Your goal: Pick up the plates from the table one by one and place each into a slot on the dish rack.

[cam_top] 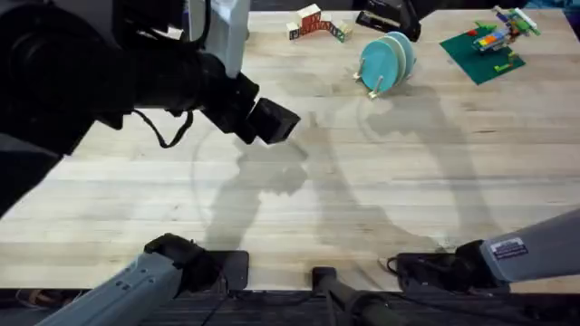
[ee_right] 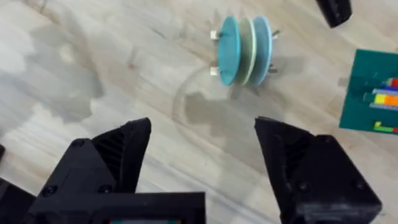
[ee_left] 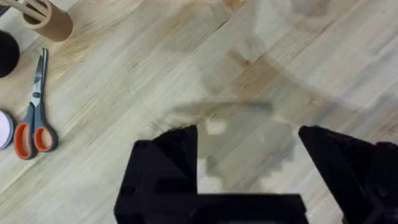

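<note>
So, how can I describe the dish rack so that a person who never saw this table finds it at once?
Look at the far side of the wooden table, right of the middle. The dish rack stands there between the toy blocks and the green board. It alone holds round plates standing on edge, blue ones with a cream one between.

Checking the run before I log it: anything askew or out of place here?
Nothing stands out. The plates stand on edge in the dish rack, and both the left gripper and right gripper are open and empty.
</note>
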`<state>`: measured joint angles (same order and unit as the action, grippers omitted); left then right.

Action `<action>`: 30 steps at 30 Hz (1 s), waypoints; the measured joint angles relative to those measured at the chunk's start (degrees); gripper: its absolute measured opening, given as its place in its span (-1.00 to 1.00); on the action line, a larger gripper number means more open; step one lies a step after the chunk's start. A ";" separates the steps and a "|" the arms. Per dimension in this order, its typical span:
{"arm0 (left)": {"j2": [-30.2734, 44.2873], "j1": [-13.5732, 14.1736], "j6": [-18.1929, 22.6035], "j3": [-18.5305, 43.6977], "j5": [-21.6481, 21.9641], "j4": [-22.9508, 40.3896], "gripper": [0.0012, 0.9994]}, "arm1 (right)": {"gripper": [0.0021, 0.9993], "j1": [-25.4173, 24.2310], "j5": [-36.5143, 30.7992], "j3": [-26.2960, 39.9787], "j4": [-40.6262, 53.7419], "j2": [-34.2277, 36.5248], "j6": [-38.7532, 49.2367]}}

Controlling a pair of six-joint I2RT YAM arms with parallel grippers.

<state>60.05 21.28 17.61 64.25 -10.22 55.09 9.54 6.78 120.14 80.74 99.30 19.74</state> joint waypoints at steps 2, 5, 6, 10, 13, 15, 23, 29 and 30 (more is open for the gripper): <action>0.00 0.00 0.00 0.00 0.00 0.00 0.99 | 0.99 0.04 0.20 -1.40 -0.27 -1.14 -0.30; 0.00 0.00 0.00 0.00 0.00 0.00 0.99 | 0.99 0.04 0.72 -5.83 -1.53 -3.90 -0.54; 0.00 0.00 0.00 0.00 -0.02 0.00 0.99 | 0.99 0.07 0.92 -7.84 -1.87 -5.13 -0.67; 0.00 0.00 0.00 0.00 0.00 0.00 0.99 | 0.99 0.38 1.19 -17.10 -4.62 -11.07 -1.37; 0.00 0.00 0.00 0.00 -0.01 0.00 0.99 | 0.99 1.16 1.37 -25.36 -6.57 -16.83 -1.69; 0.00 0.00 0.00 0.00 0.00 0.00 0.99 | 0.99 1.88 1.47 -30.49 -8.21 -20.73 -1.83; 0.00 0.00 0.01 0.00 0.00 0.00 0.99 | 0.99 3.32 1.62 -41.70 -12.26 -32.37 -2.00; 0.00 0.00 0.00 0.00 0.00 0.00 0.99 | 0.99 3.32 1.63 -42.36 -12.47 -35.25 -3.08; 0.00 0.00 0.00 0.00 0.00 0.01 0.99 | 0.99 3.32 1.63 -42.36 -12.49 -35.22 -3.29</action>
<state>60.05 21.28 17.61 64.25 -10.22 55.10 12.86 8.40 77.78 68.26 64.08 16.45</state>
